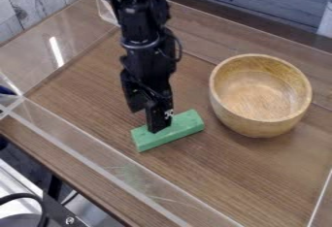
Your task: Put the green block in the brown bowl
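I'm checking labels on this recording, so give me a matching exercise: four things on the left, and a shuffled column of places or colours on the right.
Things
1. green block
2. brown bowl
3. gripper
4. table

Descriptions
A. brown wood surface beneath the block and bowl
B. at the near end of the black arm, down by the block
C. bright, flat bar lying outside the bowl
D. round, light brown, on the right side of the picture

Pairs: 1-C, 2-D, 3-B, 4-A
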